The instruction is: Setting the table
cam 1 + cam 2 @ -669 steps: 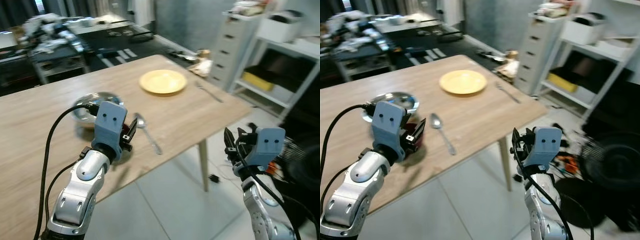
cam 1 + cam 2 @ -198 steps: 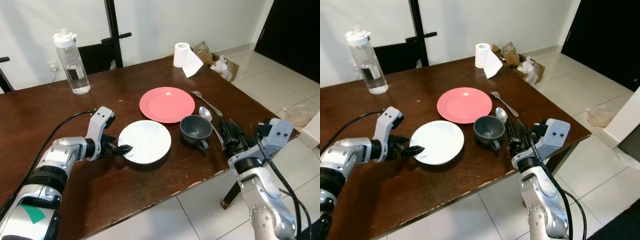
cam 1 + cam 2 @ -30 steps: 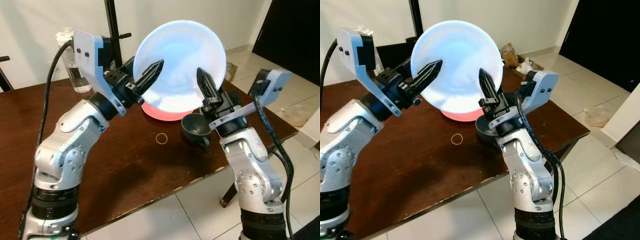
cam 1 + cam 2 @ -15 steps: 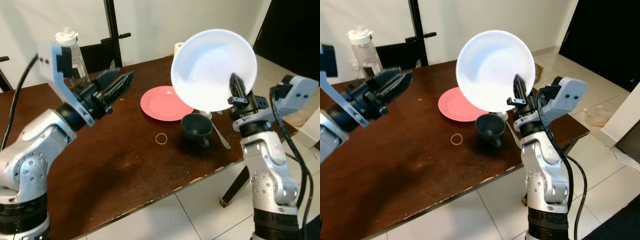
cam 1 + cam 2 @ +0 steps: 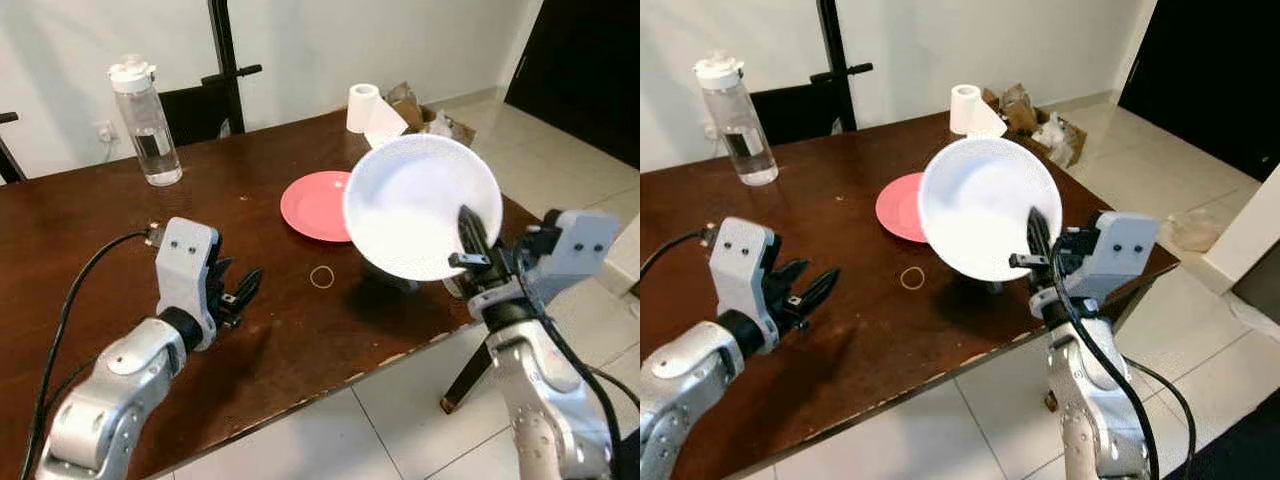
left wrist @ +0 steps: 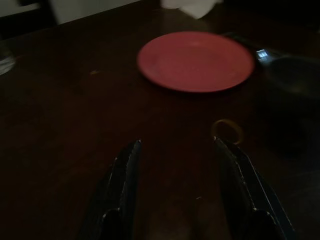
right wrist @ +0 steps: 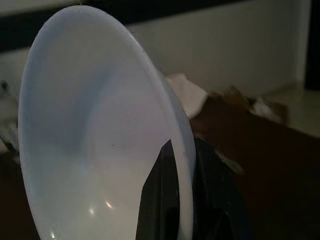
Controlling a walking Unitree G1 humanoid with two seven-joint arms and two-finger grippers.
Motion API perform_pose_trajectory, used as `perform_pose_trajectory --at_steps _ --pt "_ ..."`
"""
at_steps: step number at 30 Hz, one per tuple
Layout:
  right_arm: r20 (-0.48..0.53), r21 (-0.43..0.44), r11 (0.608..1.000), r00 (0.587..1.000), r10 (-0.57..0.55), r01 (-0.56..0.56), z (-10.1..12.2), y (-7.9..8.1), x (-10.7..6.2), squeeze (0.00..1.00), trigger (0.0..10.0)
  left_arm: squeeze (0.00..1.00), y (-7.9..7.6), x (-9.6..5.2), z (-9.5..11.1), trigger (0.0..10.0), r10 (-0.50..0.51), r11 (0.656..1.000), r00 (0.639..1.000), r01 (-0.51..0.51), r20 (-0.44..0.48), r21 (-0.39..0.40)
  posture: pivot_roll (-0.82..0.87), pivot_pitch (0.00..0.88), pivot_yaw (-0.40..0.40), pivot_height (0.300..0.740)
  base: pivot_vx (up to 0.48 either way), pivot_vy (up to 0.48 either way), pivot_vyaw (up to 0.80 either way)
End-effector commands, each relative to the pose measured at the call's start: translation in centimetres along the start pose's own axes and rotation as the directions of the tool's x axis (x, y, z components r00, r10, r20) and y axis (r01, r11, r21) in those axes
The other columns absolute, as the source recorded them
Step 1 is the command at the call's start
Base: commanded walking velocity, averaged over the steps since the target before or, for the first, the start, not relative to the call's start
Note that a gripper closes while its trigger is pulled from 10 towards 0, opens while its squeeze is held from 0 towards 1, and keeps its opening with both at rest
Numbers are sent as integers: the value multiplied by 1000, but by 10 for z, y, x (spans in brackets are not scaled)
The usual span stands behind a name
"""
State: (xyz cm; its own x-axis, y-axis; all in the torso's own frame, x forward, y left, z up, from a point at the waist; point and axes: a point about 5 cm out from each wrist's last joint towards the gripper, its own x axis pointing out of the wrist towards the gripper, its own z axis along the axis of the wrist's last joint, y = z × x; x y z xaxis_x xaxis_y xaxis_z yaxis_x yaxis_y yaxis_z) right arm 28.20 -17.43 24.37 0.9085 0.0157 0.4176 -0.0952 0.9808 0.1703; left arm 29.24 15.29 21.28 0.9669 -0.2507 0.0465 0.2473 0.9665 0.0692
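My right gripper (image 5: 468, 242) is shut on the rim of a white plate (image 5: 420, 205), holding it tilted in the air over the dark wooden table's (image 5: 120, 250) front right part. In the right wrist view one finger (image 7: 162, 200) lies across the white plate's (image 7: 95, 140) face. The pink plate (image 5: 315, 205) lies flat behind it. The white plate hides most of the grey cup. My left gripper (image 5: 238, 292) hangs open and empty low over the table at front left, pointing toward the pink plate (image 6: 196, 60).
A small rubber band (image 5: 321, 277) lies on the table between the grippers. A water bottle (image 5: 145, 120) stands at the back left and a paper roll (image 5: 365, 108) at the back right. The table's front edge (image 5: 300, 400) runs near my arms, with tiled floor beyond.
One second ago only the right gripper held the white plate high. The left has dropped low over the table. The right has lowered the plate.
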Motion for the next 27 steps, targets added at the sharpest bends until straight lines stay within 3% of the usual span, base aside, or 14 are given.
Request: perform_pose_trajectory --at_steps 1,7,14,27 --pt "-27 -33 999 999 -25 24 -6 -5 -5 0 10000 0 1 0 -13 10000 42 999 999 -41 -32 29 27 133 90 740 0 0 0" --pt "-71 -112 991 994 -83 75 -12 -17 -16 0 10000 0 -10 4 -24 10000 27 999 999 -27 -27 23 -8 124 110 740 0 0 0" --pt "-61 -151 983 992 -110 100 -10 -22 -20 0 10000 0 -17 11 -21 10000 -17 1000 1000 17 1 26 -27 123 127 740 0 0 0" --pt "-83 -110 990 992 -100 91 -20 -14 -19 0 10000 0 -20 15 -20 10000 -14 1000 1000 14 28 5 -22 109 123 740 0 0 0"
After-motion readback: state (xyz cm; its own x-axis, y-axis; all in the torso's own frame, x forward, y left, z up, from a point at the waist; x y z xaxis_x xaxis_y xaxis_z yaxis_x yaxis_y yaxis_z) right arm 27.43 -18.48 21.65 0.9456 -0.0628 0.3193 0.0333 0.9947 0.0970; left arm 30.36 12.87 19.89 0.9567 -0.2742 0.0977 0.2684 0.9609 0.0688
